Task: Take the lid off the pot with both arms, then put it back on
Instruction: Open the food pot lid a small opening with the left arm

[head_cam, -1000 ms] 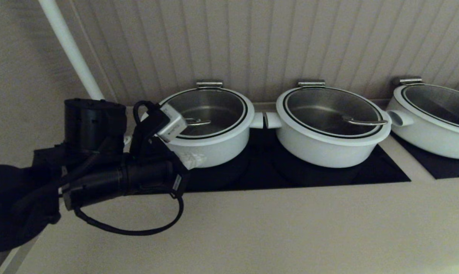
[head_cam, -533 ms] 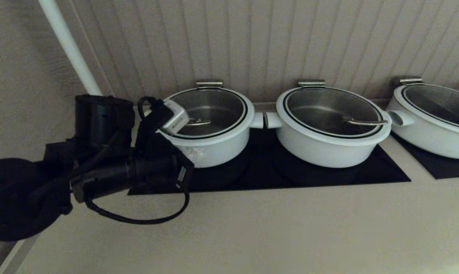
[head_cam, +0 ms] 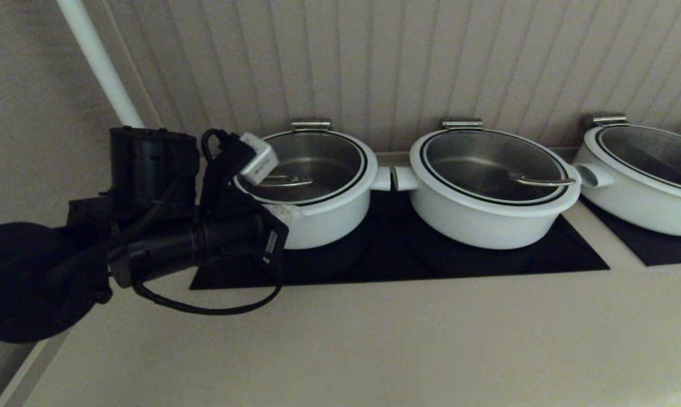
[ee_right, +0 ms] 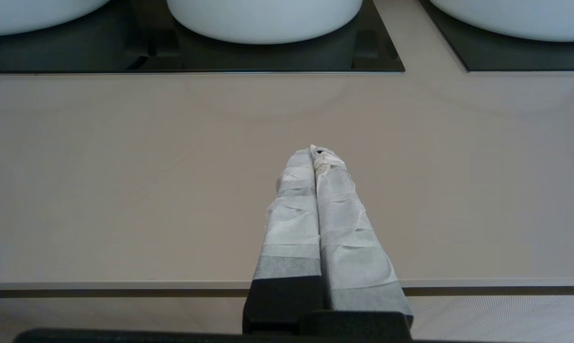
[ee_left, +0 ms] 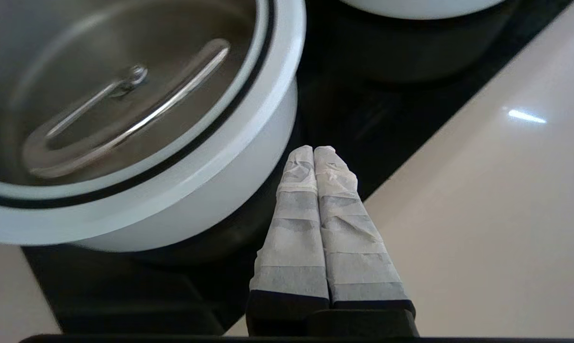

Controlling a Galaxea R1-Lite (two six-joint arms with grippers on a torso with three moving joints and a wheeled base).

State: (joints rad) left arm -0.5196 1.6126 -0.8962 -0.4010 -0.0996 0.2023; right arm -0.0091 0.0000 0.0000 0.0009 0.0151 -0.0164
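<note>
The pot (head_cam: 323,217) is the deep white one at the left of the row, on the black cooktop (head_cam: 487,260). The lid (head_cam: 317,158), clear glass with a white rim, sits on it with its wire handle (head_cam: 286,181) lying flat. My left gripper (head_cam: 283,211) is shut and empty, close against the pot's front left wall just below the rim. In the left wrist view the taped fingers (ee_left: 296,200) are pressed together beside the pot wall (ee_left: 210,181), with the lid (ee_left: 125,57) above. My right gripper (ee_right: 315,152) is shut and empty over the counter, outside the head view.
Two wider white lidded pots stand to the right, one in the middle (head_cam: 487,209) and one at the far right (head_cam: 640,198). A ribbed wall runs close behind them. A white pole (head_cam: 100,62) rises at the back left. The beige counter (head_cam: 402,339) stretches in front, and the right wrist view shows its front edge (ee_right: 125,286).
My left arm has moved back toward the pot. Its shut fingers stayed at about the same height by the pot's wall. The lid has not moved.
</note>
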